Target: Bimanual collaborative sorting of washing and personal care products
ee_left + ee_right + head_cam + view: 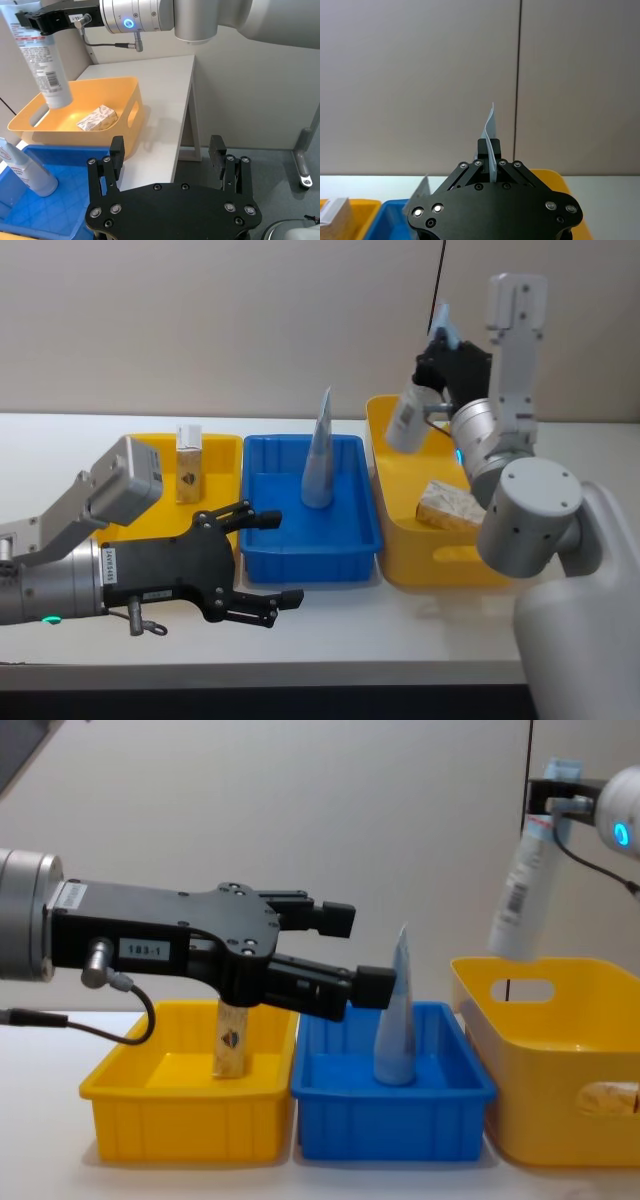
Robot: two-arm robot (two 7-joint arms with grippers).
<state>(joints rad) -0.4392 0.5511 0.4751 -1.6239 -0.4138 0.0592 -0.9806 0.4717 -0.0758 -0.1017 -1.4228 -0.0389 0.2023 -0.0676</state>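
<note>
Right claw (441, 343), upper right of the head view, is clamped on the crimped top of a white tube (407, 418). The tube hangs cap-down, long axis tilted, over the yellow basket (400, 540). Left claw (270, 558), lower left, stands apart, empty.

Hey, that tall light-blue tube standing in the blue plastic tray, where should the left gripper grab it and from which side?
Probably the narrow upper part of the tall light-blue tube, coming from above. It stands upright on its wide cap end in the blue plastic tray and tapers to a flat crimped tip, so open fingers could close across the flat faces there. The left gripper, open, sits near the tray's front left.
</note>
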